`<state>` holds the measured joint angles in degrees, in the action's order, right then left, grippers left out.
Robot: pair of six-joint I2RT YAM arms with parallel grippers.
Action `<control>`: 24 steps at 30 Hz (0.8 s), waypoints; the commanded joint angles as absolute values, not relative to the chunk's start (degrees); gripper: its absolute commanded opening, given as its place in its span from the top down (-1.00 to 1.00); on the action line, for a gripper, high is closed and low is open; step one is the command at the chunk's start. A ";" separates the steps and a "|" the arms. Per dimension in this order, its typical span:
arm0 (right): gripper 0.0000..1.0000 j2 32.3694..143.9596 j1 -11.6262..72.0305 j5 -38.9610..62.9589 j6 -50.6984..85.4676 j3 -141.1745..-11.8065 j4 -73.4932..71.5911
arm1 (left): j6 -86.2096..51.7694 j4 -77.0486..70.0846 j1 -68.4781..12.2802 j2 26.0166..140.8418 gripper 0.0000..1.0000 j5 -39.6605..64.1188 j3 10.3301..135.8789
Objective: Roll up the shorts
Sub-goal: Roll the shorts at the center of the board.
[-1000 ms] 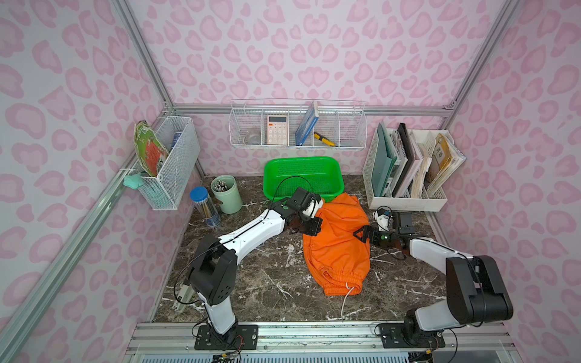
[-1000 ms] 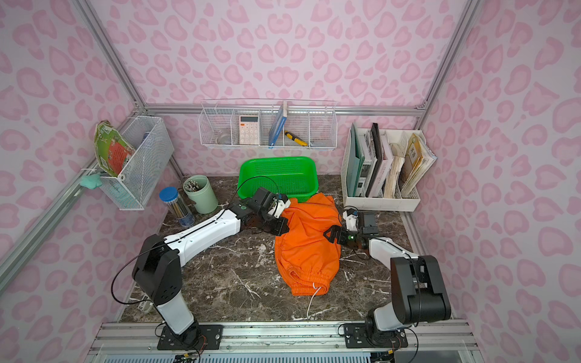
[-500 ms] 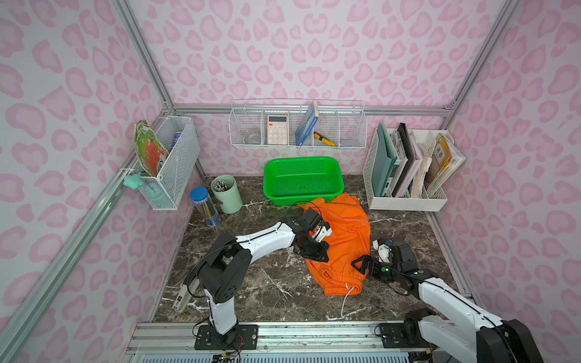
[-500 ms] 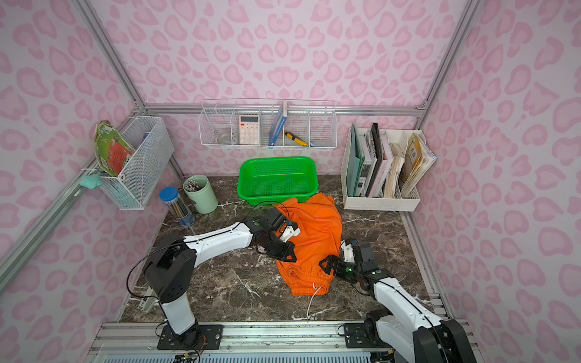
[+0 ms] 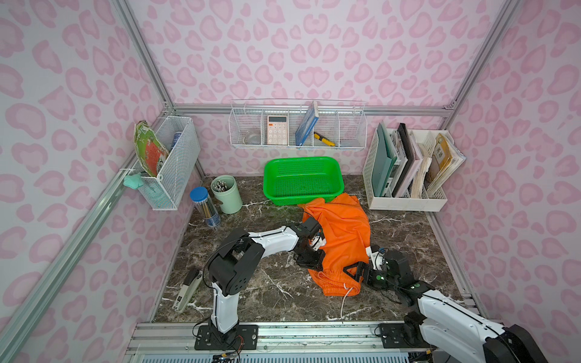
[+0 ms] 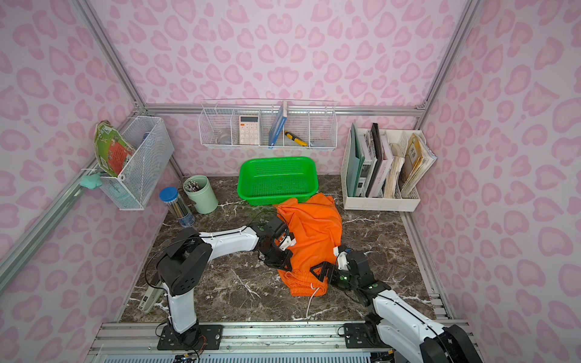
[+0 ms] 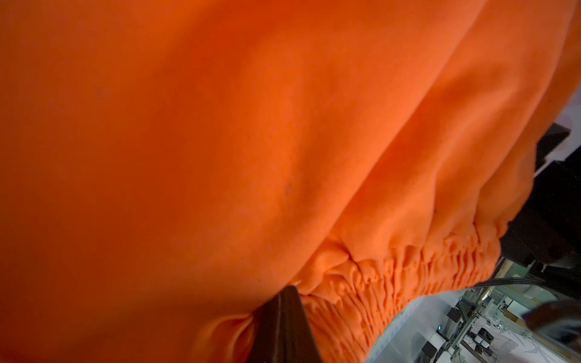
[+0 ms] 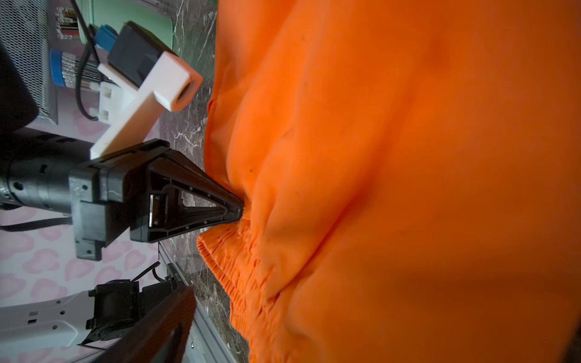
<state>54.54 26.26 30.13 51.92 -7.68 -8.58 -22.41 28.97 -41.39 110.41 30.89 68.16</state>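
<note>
A: Now, in both top views the shorts (image 5: pixel 341 232) are seen spread on the marble table (image 5: pixel 267 292), far end against the green basket (image 5: pixel 301 179), waistband nearest the rail.

B: The left gripper (image 6: pixel 280 265) is clamped on cloth beside the waistband. The right gripper (image 6: pixel 321 274) is held wide at the opposite corner.

A: Left wrist view: gathered elastic is shown, with one finger (image 7: pixel 279 327) buried in a pinch.

B: Right wrist view: the open jaw is confirmed. If only one layer is caught, a lopsided roll could be produced, and the drawstring (image 5: pixel 343 301) might be snagged.

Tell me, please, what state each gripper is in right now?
Left gripper: shut on the orange shorts.
Right gripper: open, at the waistband.
</note>
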 commanded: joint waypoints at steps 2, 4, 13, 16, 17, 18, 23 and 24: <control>-0.86 58.48 27.34 28.35 56.02 -6.11 -0.54 | -23.38 29.72 -41.02 110.18 1.00 29.88 66.78; -0.81 60.21 27.57 28.56 56.16 -6.40 -2.53 | -23.60 29.36 -40.81 109.96 1.00 29.97 65.96; -0.41 69.83 29.77 28.93 56.59 -8.18 -11.79 | -23.89 27.58 -40.70 109.91 1.00 31.42 64.26; -0.06 70.81 29.85 28.69 57.13 -8.69 -14.01 | -23.56 27.51 -40.54 109.52 1.00 31.38 63.99; 0.05 70.99 29.80 28.64 57.22 -8.94 -14.43 | -23.48 27.58 -40.45 109.43 1.00 31.38 63.87; 0.17 71.08 29.84 28.56 57.13 -9.35 -14.84 | -23.33 27.56 -40.30 109.22 1.00 31.29 63.85; 0.88 71.94 29.71 28.31 57.13 -13.75 -15.49 | -21.16 27.36 -39.65 106.66 1.00 30.49 64.17; 1.00 72.59 29.78 28.29 56.84 -15.32 -14.81 | -20.48 27.12 -39.69 105.42 1.00 29.89 64.33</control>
<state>71.81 29.69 29.74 57.34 -12.95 -17.50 -22.94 25.98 -39.79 107.48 31.53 64.07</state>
